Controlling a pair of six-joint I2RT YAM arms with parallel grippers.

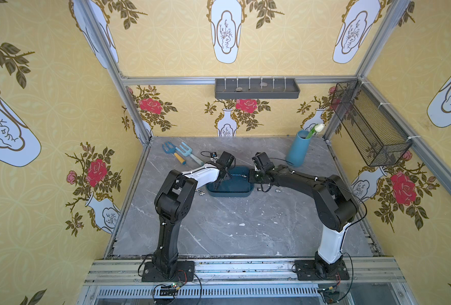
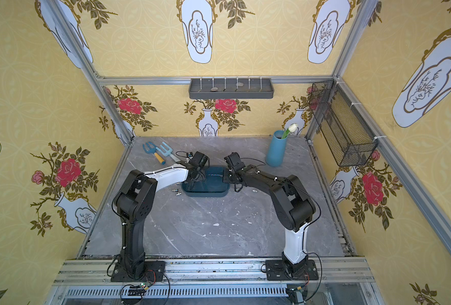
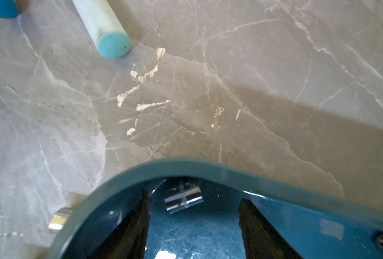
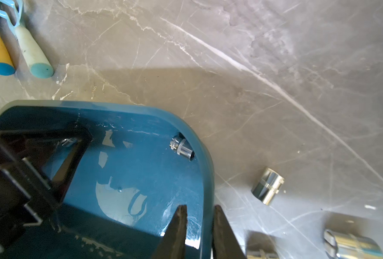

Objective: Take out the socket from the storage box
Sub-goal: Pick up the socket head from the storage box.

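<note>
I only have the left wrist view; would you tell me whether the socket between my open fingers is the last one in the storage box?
Observer: No, a second socket lies in the storage box against the end wall on the right arm's side.
Operator: Thank you; what is the other arm doing?
Observer: The right gripper straddles that end wall, one finger inside, one outside; whether it pinches, I cannot tell.
Operator: Any sockets out on that side?
Observer: Yes, a loose socket lies on the table outside that wall.
</note>
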